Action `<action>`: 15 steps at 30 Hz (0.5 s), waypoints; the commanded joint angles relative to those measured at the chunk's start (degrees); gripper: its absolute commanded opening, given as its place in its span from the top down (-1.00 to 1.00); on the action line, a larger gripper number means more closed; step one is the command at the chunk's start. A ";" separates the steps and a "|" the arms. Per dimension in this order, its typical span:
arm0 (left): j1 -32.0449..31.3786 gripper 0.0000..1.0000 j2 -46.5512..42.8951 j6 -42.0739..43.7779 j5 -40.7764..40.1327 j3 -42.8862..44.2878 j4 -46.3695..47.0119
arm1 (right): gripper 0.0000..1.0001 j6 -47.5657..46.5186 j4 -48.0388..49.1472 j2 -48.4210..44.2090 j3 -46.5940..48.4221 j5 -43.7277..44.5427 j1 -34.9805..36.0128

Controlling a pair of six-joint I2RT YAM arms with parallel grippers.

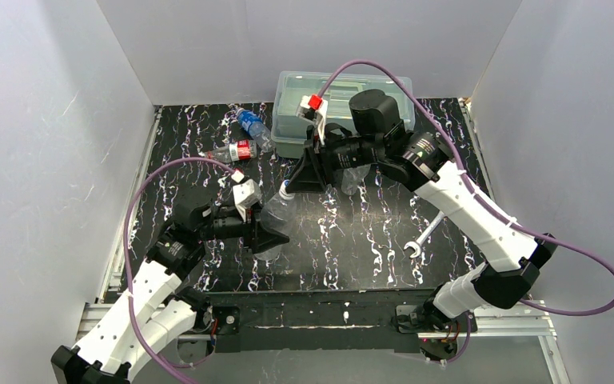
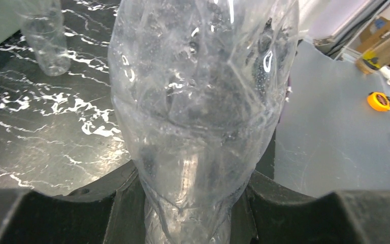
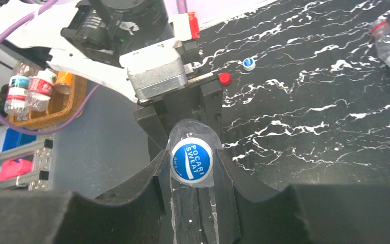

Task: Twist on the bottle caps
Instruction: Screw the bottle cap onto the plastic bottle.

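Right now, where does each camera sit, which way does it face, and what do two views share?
Top: above and behind the bases, looking down on the table; left arm and right arm both show.
Left wrist: looks along its fingers at the clear bottle they clamp.
Right wrist: looks along its fingers at the blue-and-white cap, left arm beyond.
Shared: top and left wrist both show that bottle.

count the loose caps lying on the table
2: a red cap and a blue-and-white cap, on the table near the left gripper. A third cap is in the right gripper, at the mouth of the held bottle. Arms may hide others.
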 commanded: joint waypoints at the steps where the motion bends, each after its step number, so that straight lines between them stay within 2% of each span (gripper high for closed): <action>1: 0.34 1.00 1.39 3.05 -8.32 4.16 -1.51 | 0.73 2.61 -2.81 1.52 1.66 4.20 1.83; 8: 0.26 1.00 0.99 7.19 -22.26 6.43 -2.01 | 0.88 10.15 -11.81 6.83 8.60 17.88 3.32; 15: -0.18 1.00 -0.25 11.10 -31.01 7.06 -0.31 | 0.96 18.54 -18.37 12.91 16.29 30.42 5.46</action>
